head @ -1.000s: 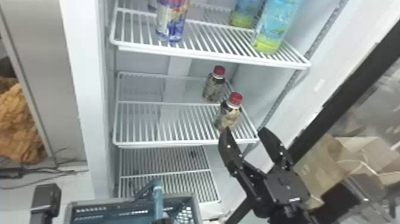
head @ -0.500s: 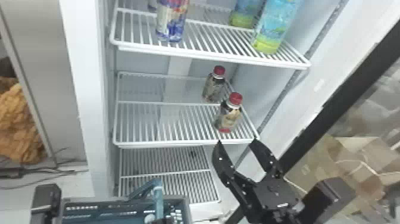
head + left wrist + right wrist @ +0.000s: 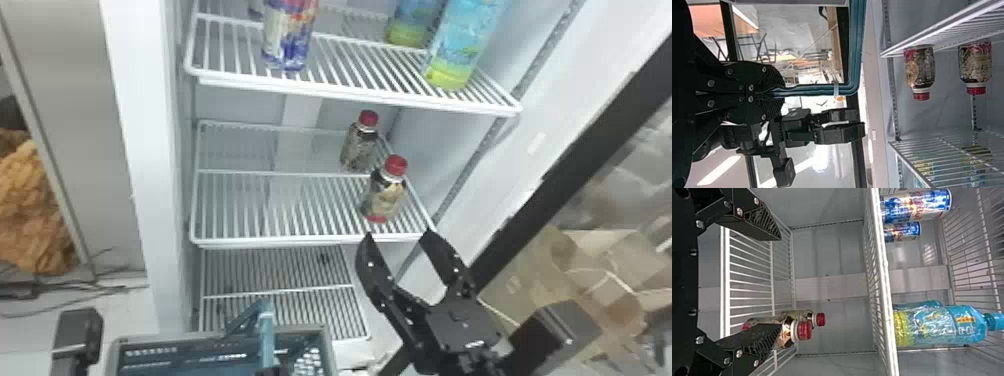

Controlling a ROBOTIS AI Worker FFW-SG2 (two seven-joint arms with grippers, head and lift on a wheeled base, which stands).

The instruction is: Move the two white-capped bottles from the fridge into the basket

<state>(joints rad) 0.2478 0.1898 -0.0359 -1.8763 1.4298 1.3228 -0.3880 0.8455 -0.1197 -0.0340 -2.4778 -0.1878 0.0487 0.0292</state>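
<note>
Basket (image 3: 327,352), at eight o'clock from the right claw (image 3: 398,234), is cut off by the head view's lower edge; its inside is hard to read. The left claw (image 3: 272,371), seemingly a dark sliver there, is closed on the blue handle (image 3: 266,330). The right claw gapes empty near the fridge shelf (image 3: 300,242). Between eleven and twelve from it stands the nearer red-capped bottle (image 3: 384,197), partly hidden by a finger in the right wrist view; at eleven from that, the farther red-capped bottle (image 3: 359,145). Above, a can (image 3: 288,40) and a tall blue bottle (image 3: 462,45) lose their tops to the head view's edge.
</note>
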